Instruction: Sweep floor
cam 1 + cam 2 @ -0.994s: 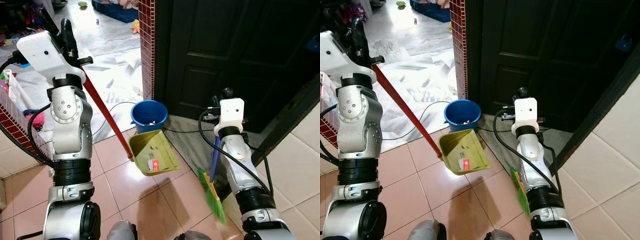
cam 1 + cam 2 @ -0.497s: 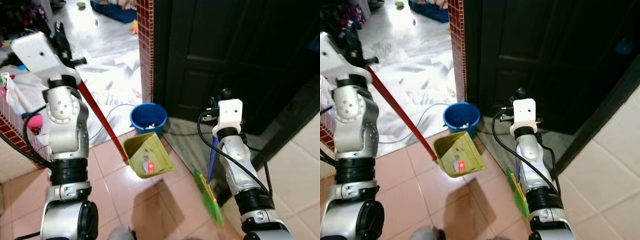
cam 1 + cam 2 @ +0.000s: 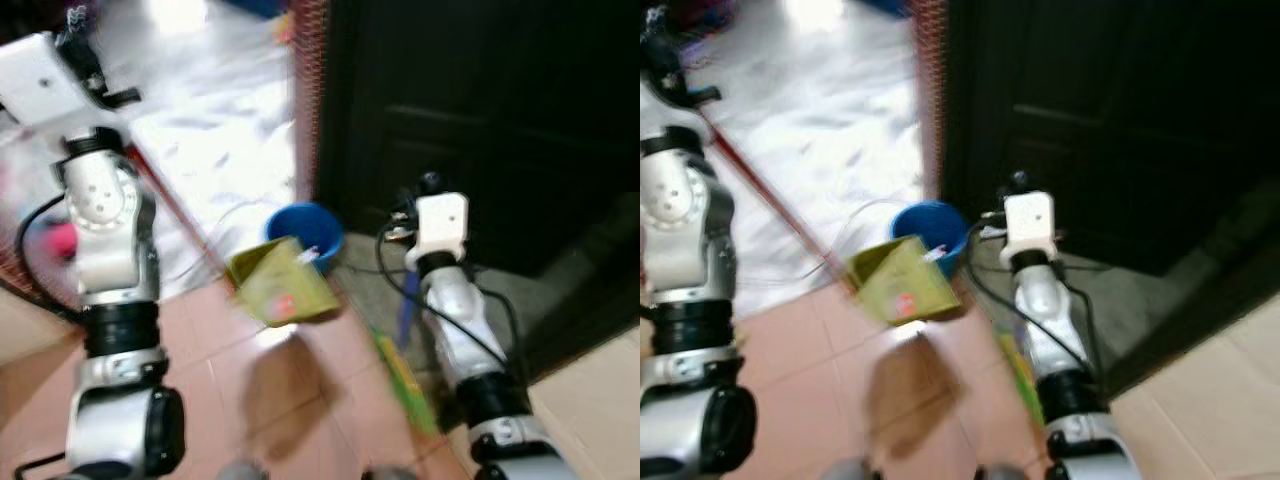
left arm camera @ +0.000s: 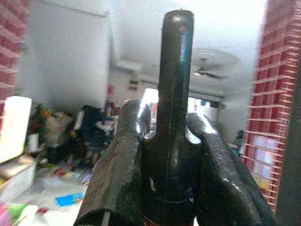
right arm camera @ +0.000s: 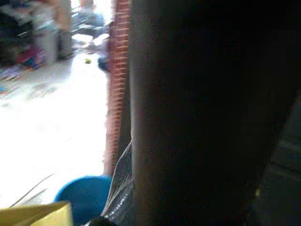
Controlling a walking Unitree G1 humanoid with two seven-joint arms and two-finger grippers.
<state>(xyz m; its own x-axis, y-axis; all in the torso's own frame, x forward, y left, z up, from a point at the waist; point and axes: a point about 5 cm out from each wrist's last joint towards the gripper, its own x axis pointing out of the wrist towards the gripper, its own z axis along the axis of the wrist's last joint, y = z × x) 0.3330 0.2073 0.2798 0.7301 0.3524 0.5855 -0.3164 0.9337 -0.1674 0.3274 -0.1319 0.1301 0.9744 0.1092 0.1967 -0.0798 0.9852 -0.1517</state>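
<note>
My yellow-green plastic dustpan (image 3: 278,286) hangs just before the round blue plastic bucket (image 3: 305,231), which stands left of the dark wooden door (image 3: 480,120). My green-bristled broom (image 3: 405,375) lies right of the dustpan.

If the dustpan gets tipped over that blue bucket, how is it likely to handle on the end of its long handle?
The dustpan looks like thin plastic, so probably light. It hangs far out on a long red handle held at the top by the left gripper, so it may swing or twist. The small scraps in it could slide out early, short of the blue bucket.
</note>
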